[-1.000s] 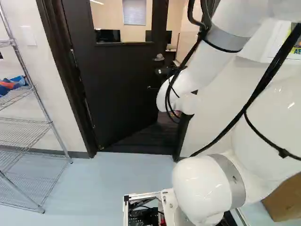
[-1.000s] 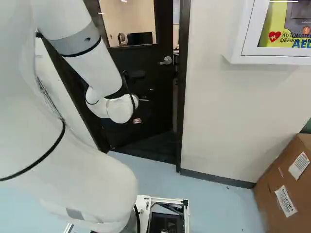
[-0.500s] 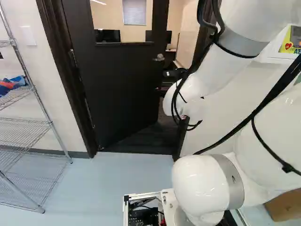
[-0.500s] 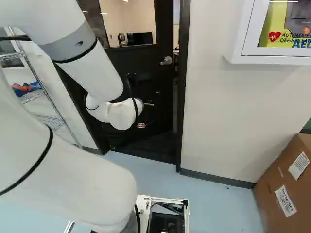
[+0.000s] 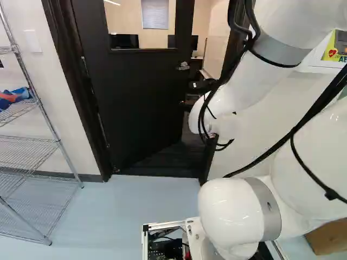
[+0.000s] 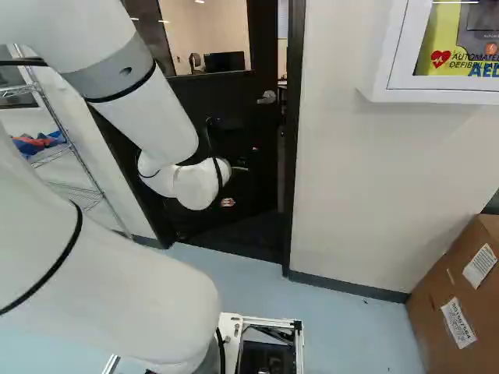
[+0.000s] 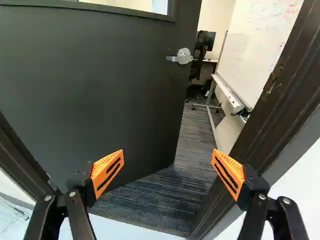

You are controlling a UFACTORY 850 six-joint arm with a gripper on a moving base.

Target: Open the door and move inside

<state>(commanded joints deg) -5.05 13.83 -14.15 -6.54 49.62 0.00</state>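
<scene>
Ajar in its dark-brown wooden frame (image 7: pixel 275 110), the black, windowed slab door (image 7: pixel 90 90) looks heavy and rigid, best pushed near its free edge (image 7: pixel 183 105) by the wide-open, empty, orange-padded black gripper (image 7: pixel 167 154) at the frame.

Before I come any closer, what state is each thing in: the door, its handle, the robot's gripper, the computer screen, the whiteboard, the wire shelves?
Door: partly open, swung into the far room.
Handle: roughly level, not gripped.
Gripper: open, holding nothing.
Computer screen: dark.
Whiteboard: written on.
Wire shelves: standing, blue and orange items on one.
</scene>
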